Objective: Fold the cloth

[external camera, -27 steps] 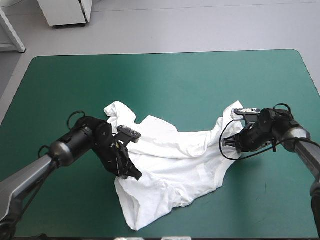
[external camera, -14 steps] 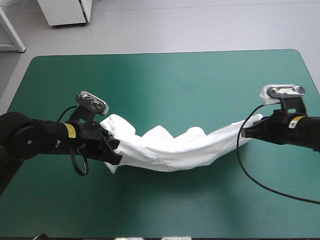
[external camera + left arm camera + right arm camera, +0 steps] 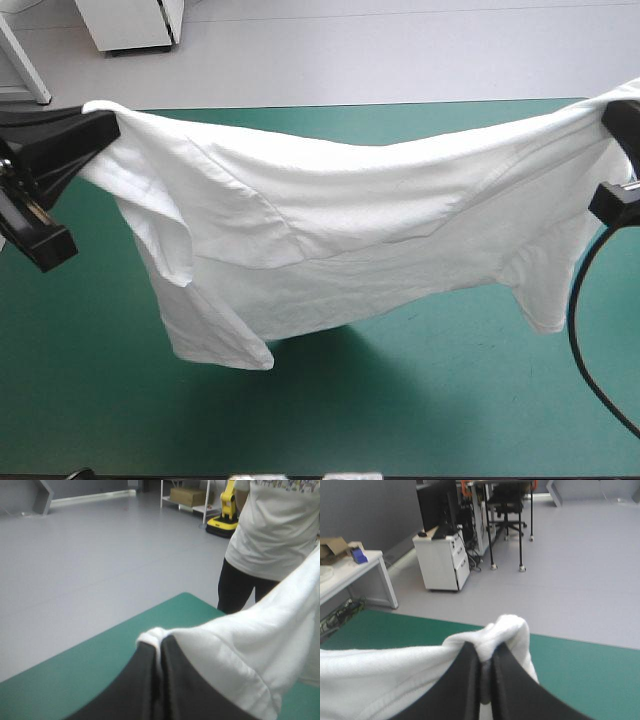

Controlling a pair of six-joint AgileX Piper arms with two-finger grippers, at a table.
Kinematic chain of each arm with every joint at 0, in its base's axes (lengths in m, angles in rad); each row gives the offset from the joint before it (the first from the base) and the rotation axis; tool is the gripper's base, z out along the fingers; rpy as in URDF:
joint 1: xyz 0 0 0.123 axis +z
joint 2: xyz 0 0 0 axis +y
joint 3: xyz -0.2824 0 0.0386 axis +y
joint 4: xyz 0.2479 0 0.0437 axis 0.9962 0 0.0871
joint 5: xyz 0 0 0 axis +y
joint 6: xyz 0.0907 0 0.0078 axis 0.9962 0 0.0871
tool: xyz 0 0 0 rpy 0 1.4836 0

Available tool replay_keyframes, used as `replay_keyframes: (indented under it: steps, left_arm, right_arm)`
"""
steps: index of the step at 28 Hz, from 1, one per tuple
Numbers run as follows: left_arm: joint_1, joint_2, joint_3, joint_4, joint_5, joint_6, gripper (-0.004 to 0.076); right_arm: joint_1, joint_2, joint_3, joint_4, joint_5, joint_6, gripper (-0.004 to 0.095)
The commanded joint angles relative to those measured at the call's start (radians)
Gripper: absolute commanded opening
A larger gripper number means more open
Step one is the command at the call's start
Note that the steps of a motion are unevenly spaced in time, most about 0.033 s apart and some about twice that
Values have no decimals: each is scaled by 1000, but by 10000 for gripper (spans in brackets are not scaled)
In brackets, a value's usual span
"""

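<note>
My left gripper was clamped on the T-shirt, black fingers all but meeting w/ a small white nub of cloth poking past the tips. My right gripper had the same sort of pinch on the opposite end, a little bunch curling over its tips. The T-shirt hung in the air btwn them, stretched side to side above the table, its upper edge sagging a bit in the middle. One sleeve drooped on my left side and another flap hung on my right. Its shadow lay on the teal-green cover underneath, and I couldn't tell whether the lowest corner touched the cover. Risks, as I judged them: both grips were shallow, so pulling the arms any wider, or a quick swing, would prob. drag the fabric out of one pinch and drop that end. Also the left part looked doubled over on itself, so laying it down like that would likely trap a crease. The drooping corner could also catch the cover first and tuck under. Pose: both arms were raised high and spread wide, left gripper near the table's left edge, right gripper near its right edge, approx. level w/ each other, wrists looking out flat over the table's far edge.
</note>
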State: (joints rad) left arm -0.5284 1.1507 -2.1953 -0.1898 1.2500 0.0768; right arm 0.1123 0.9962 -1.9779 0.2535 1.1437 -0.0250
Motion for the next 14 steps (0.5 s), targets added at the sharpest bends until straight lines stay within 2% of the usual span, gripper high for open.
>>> replay_keyframes:
  steps: [1,7,14]
  left_arm:
    - [-6,36,-139,-65,38,11,-10]
    - [-6,47,-259,-187,32,19,-10]
    - [-6,46,-274,-335,39,-3,-10]
  right_arm:
    - [0,7,-103,44,-104,-7,-13]
    - [0,7,-216,78,-120,-16,-13]
    - [45,-20,-230,86,-146,-31,-13]
